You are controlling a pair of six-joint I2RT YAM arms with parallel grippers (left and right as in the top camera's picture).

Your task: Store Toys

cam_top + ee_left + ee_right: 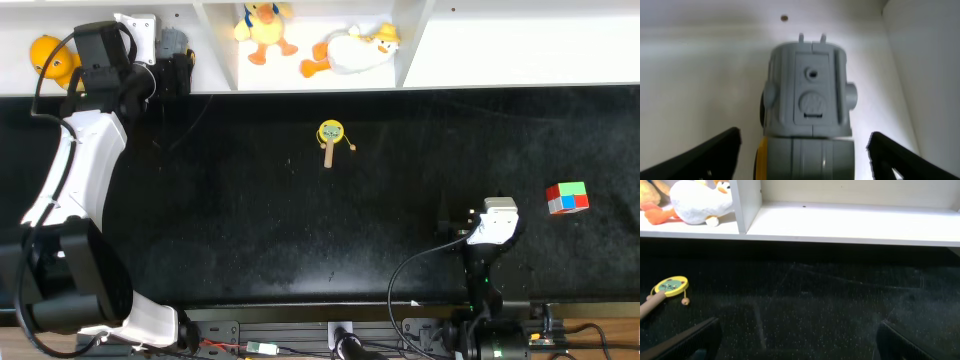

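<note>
1. At the far left of the white shelf unit (500, 50), we see a round yellow plush toy (50, 57) lying on the shelf floor.
2. Just to its right, the left hand (804, 135) reaches into the same open bay. It is released, with its two fingers spread wide.
3. Between those fingers sits a grey plastic toy (807, 90) with a yellow patch low on one side. A gap shows between the toy and each finger. The toy is inside the shelf, near the bay's side wall.
4. In the next bay a yellow plush duck (265, 28) sits upright. Beside it a white plush duck with orange feet (350, 50) lies on its side.
5. Below that bay, on the black worktop (250, 220), lies a small yellow rattle drum with a wooden handle (330, 138). It is well apart from both hands.
6. Further right, the right hand (492, 222) hovers over the worktop, about midway between the shelf and the front edge. It is released and grasps nothing, its fingers set wide apart.
7. Near the right edge, a red, green and blue cube (567, 198) rests on the worktop, near the right hand but not touching it.
</note>
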